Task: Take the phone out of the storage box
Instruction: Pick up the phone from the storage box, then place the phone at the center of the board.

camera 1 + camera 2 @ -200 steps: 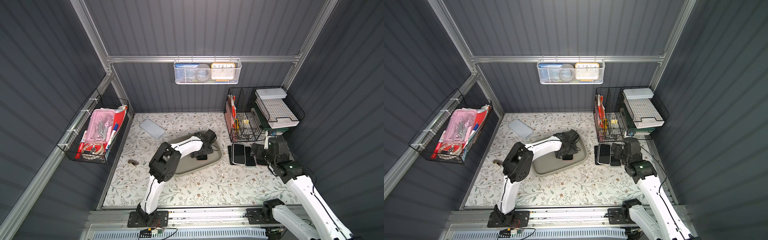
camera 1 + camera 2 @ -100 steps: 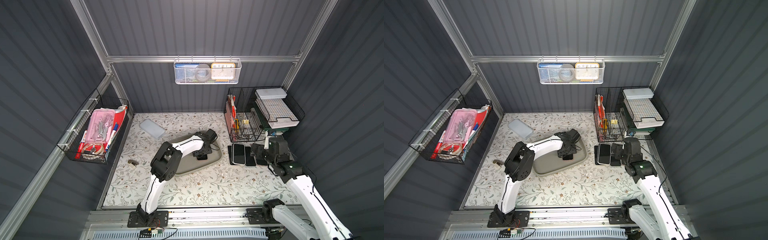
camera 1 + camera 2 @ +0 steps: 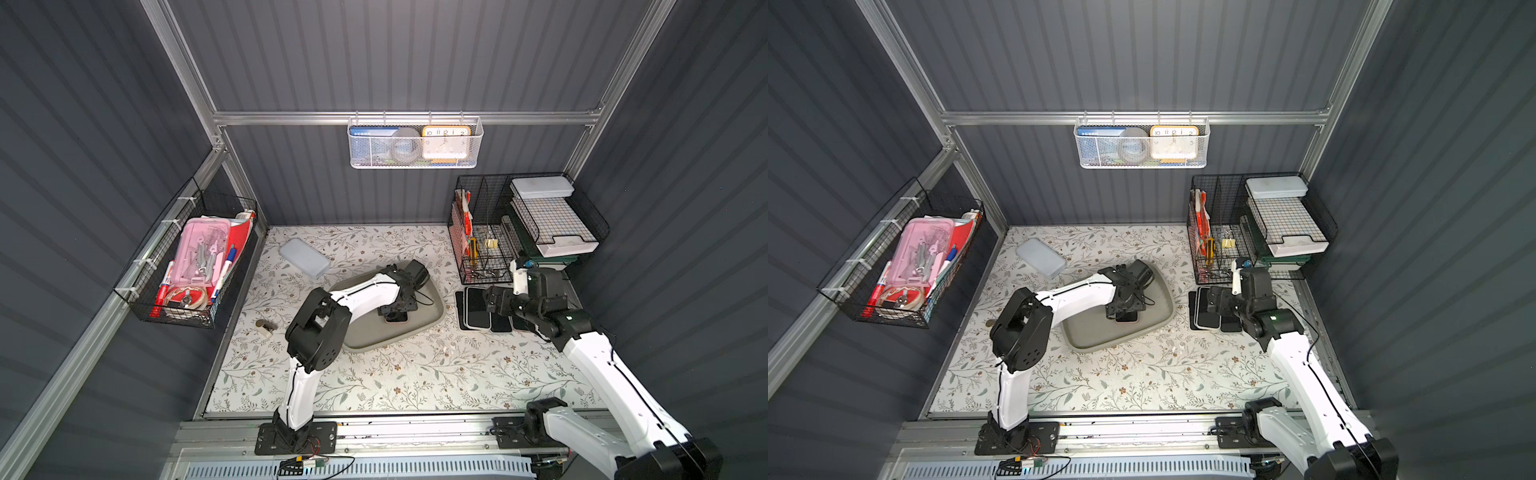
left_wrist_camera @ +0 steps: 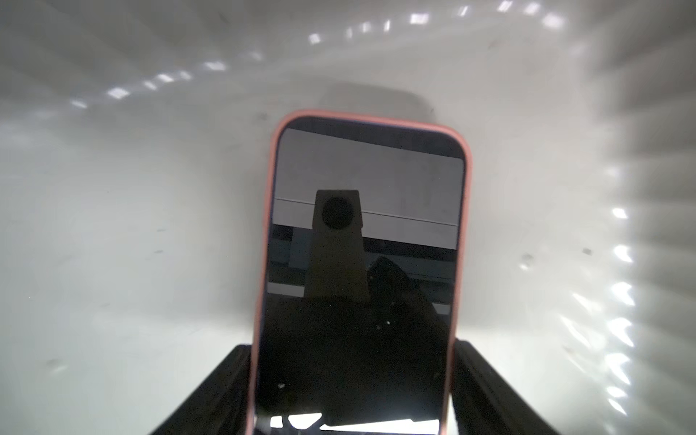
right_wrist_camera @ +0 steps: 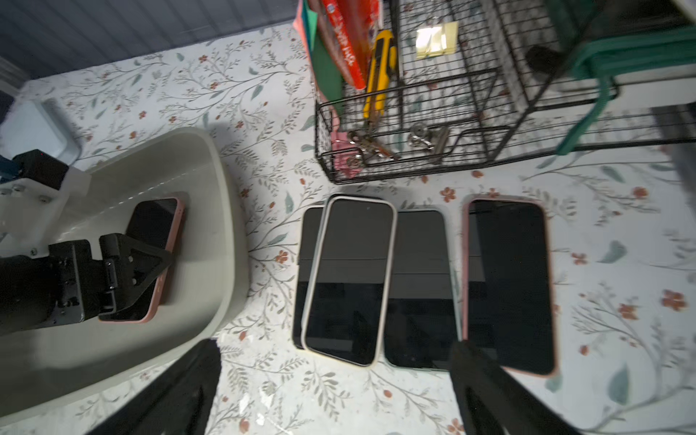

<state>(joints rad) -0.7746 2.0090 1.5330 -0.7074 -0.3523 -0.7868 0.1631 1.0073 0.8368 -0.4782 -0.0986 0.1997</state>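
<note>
**Phone (image 4: 361,263) clamped across its width inside the storage box (image 3: 432,320), release not yet made**

The floral-papered surface (image 3: 415,382) carries everything. Near its middle sits the storage box, a shallow grey-beige tray. Just beside it, on the right arm's side, a row of other phones (image 5: 350,278) lies flat on the paper.

The right arm hovers above that row. The right claw (image 5: 335,344) is spread wide with nothing between its fingers. The left arm reaches over the box rim and down into it.

Low in the box, near the wall that faces the row, the pink-cased phone lies screen up. The left claw (image 4: 352,348) comes at it from one short end, so the phone's long axis runs straight away from the wrist. The two fingers (image 4: 478,376) stand against its long edges, drawn in to the width of the case and apparently gripping it.

The left arm is plainly the nearer one. In my judgement the coming move is a release of the phone inside the box. Held only by smooth case edges at one end, the phone could droop or slip.
</note>
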